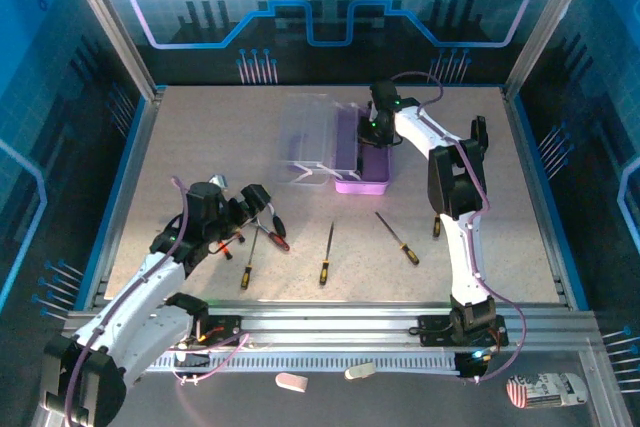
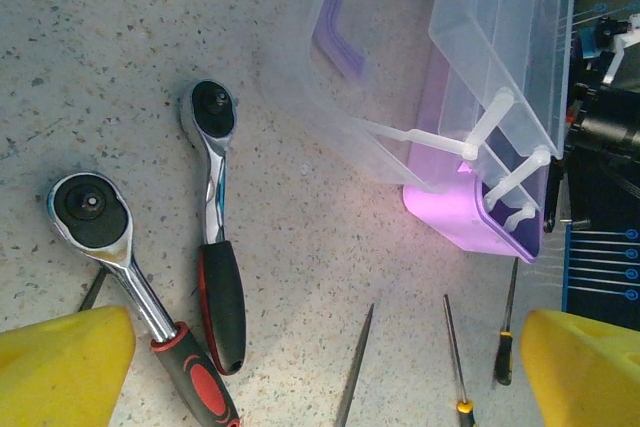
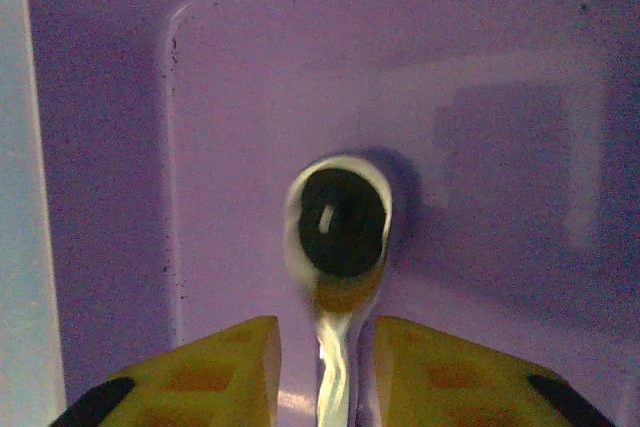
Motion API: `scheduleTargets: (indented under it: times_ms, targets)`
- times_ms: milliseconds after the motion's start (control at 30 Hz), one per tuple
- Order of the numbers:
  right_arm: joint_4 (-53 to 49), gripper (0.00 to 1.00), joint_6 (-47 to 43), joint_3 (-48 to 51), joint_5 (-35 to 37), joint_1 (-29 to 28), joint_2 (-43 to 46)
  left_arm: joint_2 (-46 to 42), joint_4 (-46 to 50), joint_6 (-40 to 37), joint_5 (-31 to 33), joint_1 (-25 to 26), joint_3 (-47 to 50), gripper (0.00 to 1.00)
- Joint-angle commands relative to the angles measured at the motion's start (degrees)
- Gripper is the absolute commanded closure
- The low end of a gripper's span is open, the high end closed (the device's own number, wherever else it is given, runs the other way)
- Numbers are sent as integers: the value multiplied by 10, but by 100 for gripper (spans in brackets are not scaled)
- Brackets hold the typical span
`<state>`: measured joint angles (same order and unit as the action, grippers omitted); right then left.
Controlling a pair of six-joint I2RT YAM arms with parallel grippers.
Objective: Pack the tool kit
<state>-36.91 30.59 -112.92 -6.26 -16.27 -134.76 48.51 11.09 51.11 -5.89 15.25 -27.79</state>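
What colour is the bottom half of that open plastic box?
Purple; the box base shows best in the left wrist view.

Blurred, cropped
The ratchet (image 3: 340, 222) head is smeared; its shaft runs off the bottom edge within my right gripper (image 3: 325, 337).

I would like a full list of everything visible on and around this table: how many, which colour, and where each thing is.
tool kit case: one, purple base with the clear lid open, far centre of the table
ratchets on the table: two, silver with red-black handles, below the left gripper
ratchet in the case: one, silver head, on the purple floor
screwdrivers: at least four, mostly black-yellow handles, loose in front of the case
table: one, speckled beige
left gripper: yellow fingers, wide open
right gripper: yellow fingers, slightly open, either side of that ratchet's shaft
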Motion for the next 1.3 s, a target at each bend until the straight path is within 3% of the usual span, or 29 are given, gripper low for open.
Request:
scheduleTargets:
  times_ms: [0, 300, 533, 767, 1000, 1167, 1267]
  targets:
    - [-2, 68, -5, 0, -9, 4, 40, 5, -5, -4, -14, -5, -11, 1]
    - [4, 72, -21, 24, -1, 9, 77, 44, 5, -21, -33, -5, -35, 3]
    - [102, 75, -13, 145, -3, 19, 166, 83, 4, 10, -87, -3, -56, 11]
    - [179, 75, -8, 299, 6, 10, 306, 99, 107, -2, -4, 9, -84, 19]
    - [250, 73, -16, 463, -4, -23, 425, 131, 138, -6, 45, 32, -70, 30]
    - [271, 72, -32, 533, -16, -32, 465, 197, 122, -44, 44, 38, -93, 33]
    - [272, 72, -42, 552, -19, -32, 471, 269, 150, -95, 65, 50, -171, 40]
